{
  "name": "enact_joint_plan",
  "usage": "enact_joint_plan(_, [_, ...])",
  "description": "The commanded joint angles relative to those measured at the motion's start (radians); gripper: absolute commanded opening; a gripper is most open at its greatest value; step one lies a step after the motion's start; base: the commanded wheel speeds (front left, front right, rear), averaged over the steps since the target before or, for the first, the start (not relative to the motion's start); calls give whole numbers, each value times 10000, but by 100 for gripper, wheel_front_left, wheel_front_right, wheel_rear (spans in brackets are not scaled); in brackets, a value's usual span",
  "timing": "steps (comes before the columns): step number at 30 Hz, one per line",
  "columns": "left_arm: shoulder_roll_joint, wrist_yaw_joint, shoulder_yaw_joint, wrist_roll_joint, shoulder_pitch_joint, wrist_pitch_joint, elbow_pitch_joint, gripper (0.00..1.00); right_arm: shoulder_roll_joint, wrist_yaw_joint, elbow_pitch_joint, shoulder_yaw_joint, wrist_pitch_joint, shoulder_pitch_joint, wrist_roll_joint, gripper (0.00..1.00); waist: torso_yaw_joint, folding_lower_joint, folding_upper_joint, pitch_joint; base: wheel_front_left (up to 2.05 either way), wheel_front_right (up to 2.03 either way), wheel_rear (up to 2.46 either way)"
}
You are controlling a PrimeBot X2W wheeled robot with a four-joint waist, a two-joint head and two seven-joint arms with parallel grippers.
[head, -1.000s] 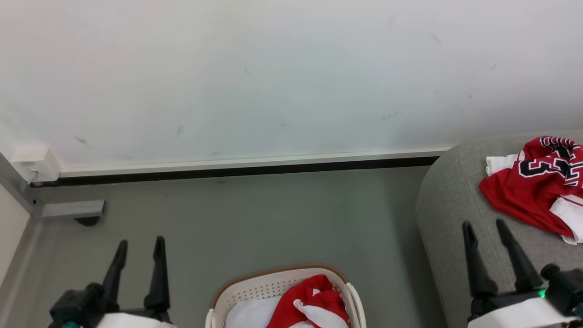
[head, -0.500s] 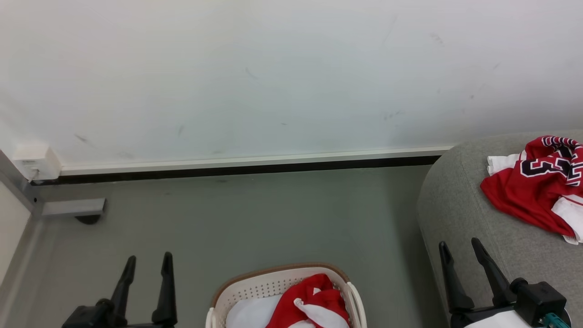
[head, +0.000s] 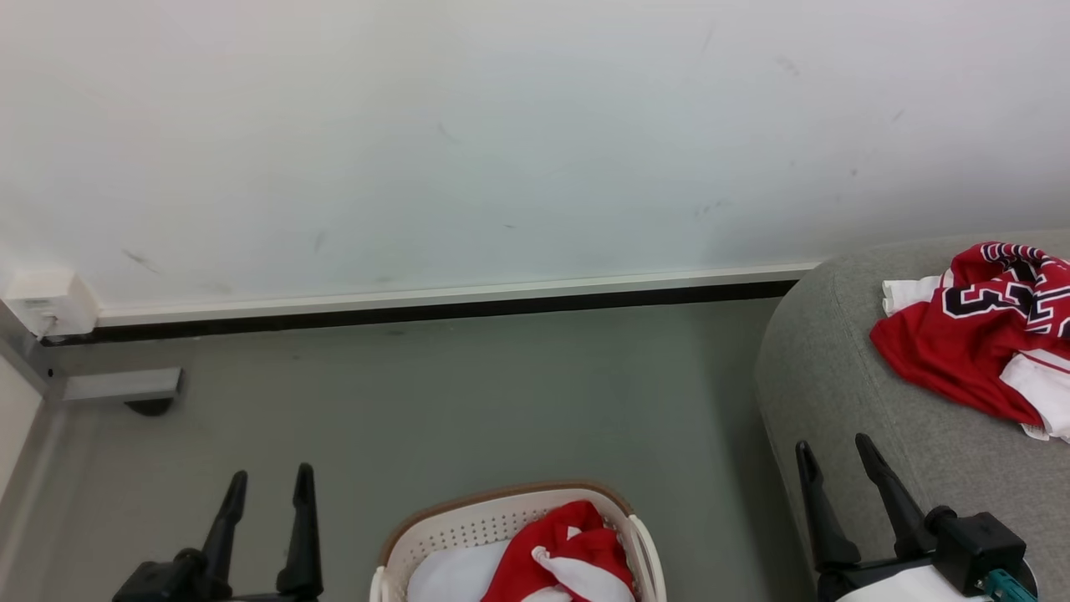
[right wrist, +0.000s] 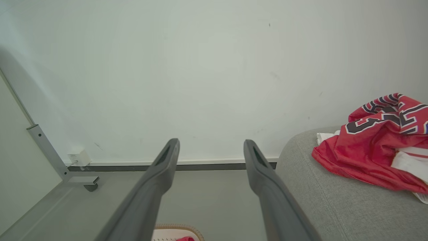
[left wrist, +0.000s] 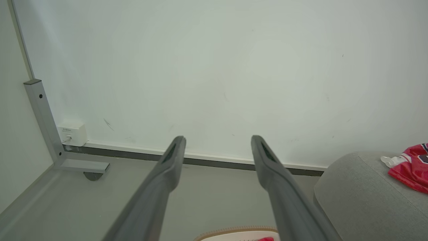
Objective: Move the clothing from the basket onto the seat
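a: where does everything lie?
b: the grey seat (head: 836, 368) takes the right edge of the head view. the basket (head: 468, 522) stands on the floor (head: 501, 393) at bottom centre.
a: and the clothing?
b: the lettered red garment (head: 953, 351) lies on the seat at upper right, and the other red garment (head: 568, 552) is in the basket.
a: the pincers?
b: left pincer (head: 269, 475) is at lower left, right pincer (head: 832, 443) at lower right. both are spread wide and empty.

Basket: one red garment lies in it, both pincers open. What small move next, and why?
Probably bring the left pincer down toward the red garment in the basket. That pincer is open and empty, the garment lies in the basket's right half, and the lettered garment already rests on the seat.
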Motion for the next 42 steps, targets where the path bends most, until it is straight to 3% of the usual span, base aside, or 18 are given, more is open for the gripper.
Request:
enact_joint_plan(1, [-21,-67,56,189,-98,-5,43,100,3,-22,17,-32,-67,-87,21,100,-13,0,0,8,0,0,0])
enact_joint_plan(14, [-160,-302,227,342,-328,-5,307,100,36,-22,109,-25,-70,-308,-32,100,-250,0,0,207,0,0,0])
enact_joint_plan(24, [-191,-554,-272,219,-1157,-3,905,100,16,-22,-224,-268,-24,-763,-272,100,-761,0,0,1243,0,0,0])
enact_joint_plan(35, [570,-742,-1489,421,-2596,243,2812,100,101,-22,-740,-771,-193,-1585,-445,100,-1741,0,0,3029,0,0,0])
enact_joint_plan(42, [1152,-768,-2839,515,-3602,650,4085,100,127,-22,-1045,-790,-331,-2089,-280,100,-2158,0,0,4139,0,0,0])
